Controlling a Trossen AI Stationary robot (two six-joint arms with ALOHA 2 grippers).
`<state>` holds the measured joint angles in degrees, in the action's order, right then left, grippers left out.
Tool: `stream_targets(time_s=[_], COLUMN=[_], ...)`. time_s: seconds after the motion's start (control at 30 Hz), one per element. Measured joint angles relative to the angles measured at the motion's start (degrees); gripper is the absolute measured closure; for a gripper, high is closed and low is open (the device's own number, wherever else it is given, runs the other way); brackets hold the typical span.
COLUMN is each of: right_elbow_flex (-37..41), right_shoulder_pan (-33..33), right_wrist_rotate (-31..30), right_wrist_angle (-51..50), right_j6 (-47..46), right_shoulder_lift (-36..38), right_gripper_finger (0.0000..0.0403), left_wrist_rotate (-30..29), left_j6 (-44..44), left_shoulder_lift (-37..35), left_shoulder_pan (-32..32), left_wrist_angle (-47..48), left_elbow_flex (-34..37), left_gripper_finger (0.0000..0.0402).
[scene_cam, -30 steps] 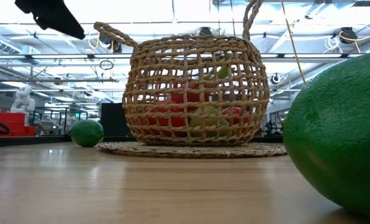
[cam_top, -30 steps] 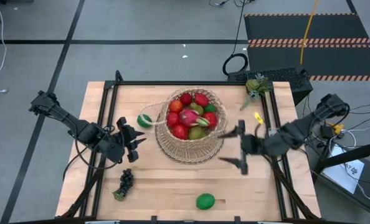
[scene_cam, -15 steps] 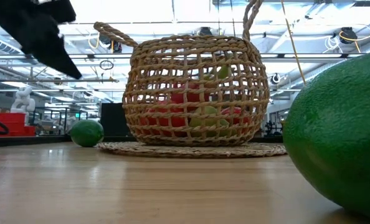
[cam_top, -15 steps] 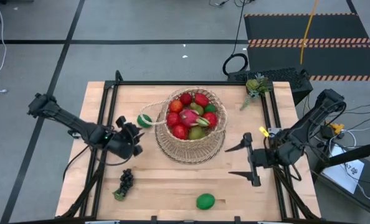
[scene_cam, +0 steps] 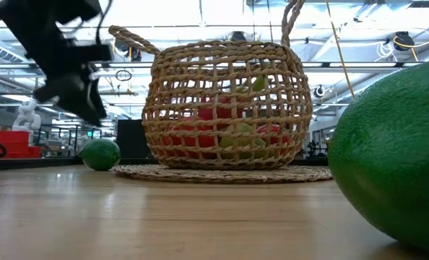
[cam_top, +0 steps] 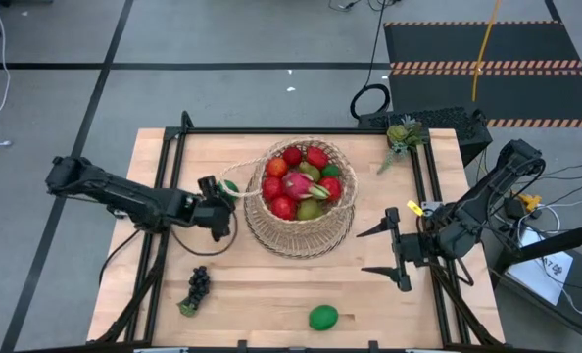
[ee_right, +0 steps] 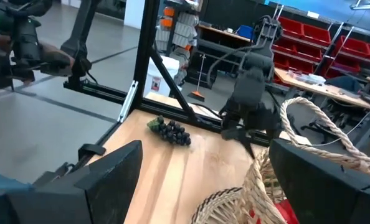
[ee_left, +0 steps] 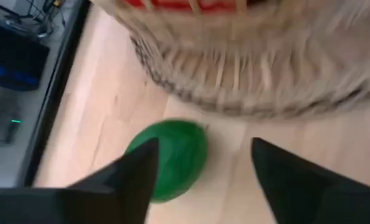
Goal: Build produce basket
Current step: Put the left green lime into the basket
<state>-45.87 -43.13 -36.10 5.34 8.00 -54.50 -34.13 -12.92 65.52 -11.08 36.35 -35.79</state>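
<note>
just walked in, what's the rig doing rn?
It's filling the basket with toy produce; red fruit and more already sit inside. The left pincer is open over the lime lying beside the basket, not gripping it yet. The right pincer waits open on the basket's other side, holding nothing. Grapes and another green fruit lie on the table.

Both arms are dark, nearly black, built of slim jointed segments with black cables looping alongside. The left arm (cam_top: 124, 196) and right arm (cam_top: 487, 201) each end in two flat, tapering black fingers (ee_left: 132, 177).
</note>
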Motion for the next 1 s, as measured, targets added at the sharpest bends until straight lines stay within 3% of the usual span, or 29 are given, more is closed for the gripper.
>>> stream_targets(time_s=[0.13,0.27,0.43,0.8,1.0], right_elbow_flex=[0.0,-0.02,-0.02,-0.02,-0.02], right_shoulder_pan=[0.0,0.0,-0.07,-0.09,-0.09], right_wrist_rotate=[0.05,0.11,0.13,0.14,0.15], right_wrist_angle=[-0.14,-2.1,-5.7,-5.64,-5.62], right_j6=[0.67,0.24,-2.98,-4.29,-4.3], right_shoulder_lift=[-0.02,-0.02,-0.03,-0.02,-0.02], right_gripper_finger=[0.006,0.006,0.006,0.006,0.006], left_wrist_rotate=[-1.83,-2.17,-2.53,-2.73,2.77], left_j6=[8.35,16.55,28.5,40.87,44.7], left_shoulder_lift=[5.02,9.41,13.0,14.33,14.34], left_shoulder_pan=[1.94,3.2,4.71,13.04,16.7], left_wrist_angle=[-0.22,-0.18,-0.69,-2.3,-3.76], left_elbow_flex=[0.0,0.0,-0.02,-0.07,-0.07], left_gripper_finger=[0.0077,0.0043,0.0037,0.0037,0.0037])
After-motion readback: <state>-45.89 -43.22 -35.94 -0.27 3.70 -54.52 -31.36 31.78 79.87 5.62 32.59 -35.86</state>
